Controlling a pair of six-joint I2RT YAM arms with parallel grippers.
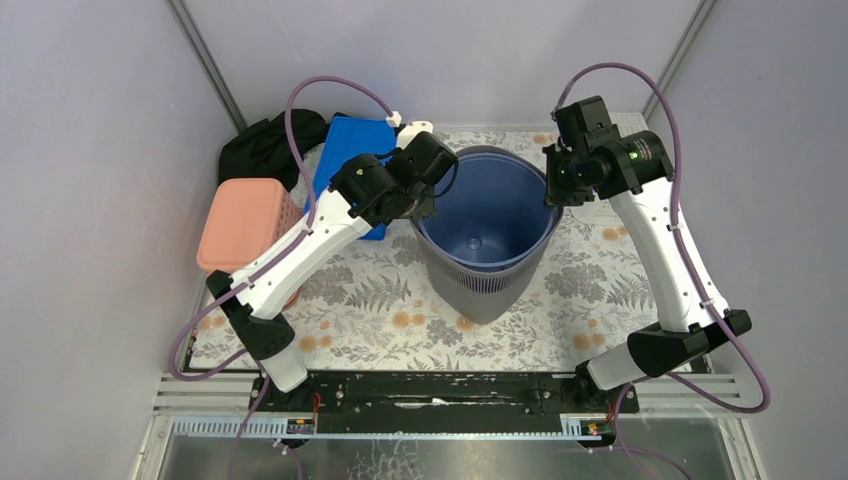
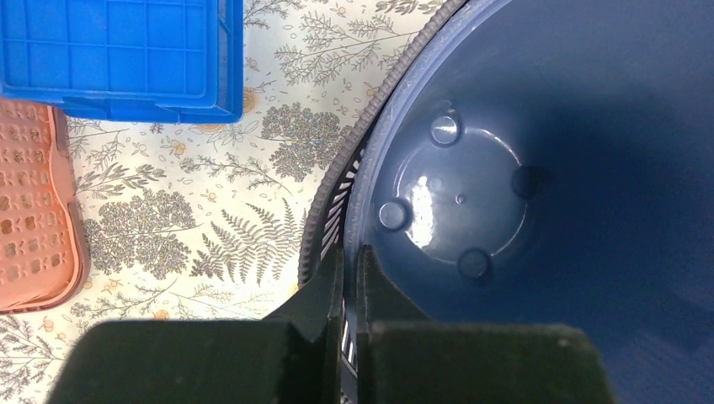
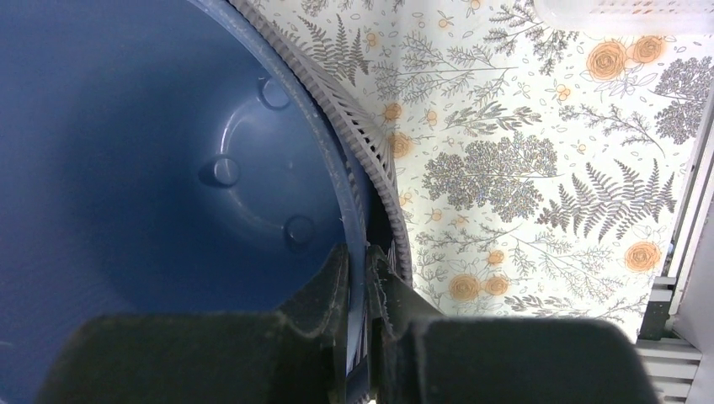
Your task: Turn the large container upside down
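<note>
On the fern-print table (image 1: 380, 322), the container (image 1: 490, 215) is standing upright between the left gripper (image 2: 347, 254) and right gripper (image 3: 360, 254), each pinching the rim with one finger inside and one outside, seemingly as opposed holds for tipping it over.

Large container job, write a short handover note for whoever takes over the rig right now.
Left end effector: shut on the rim of the large container, left side.
Right end effector: shut on the rim opposite.
Container: upright, mouth up, empty, on the table.
Done: both grips.
Left: lift, turn it upside down, set it down, minding the blue crate and pink basket nearby.
</note>
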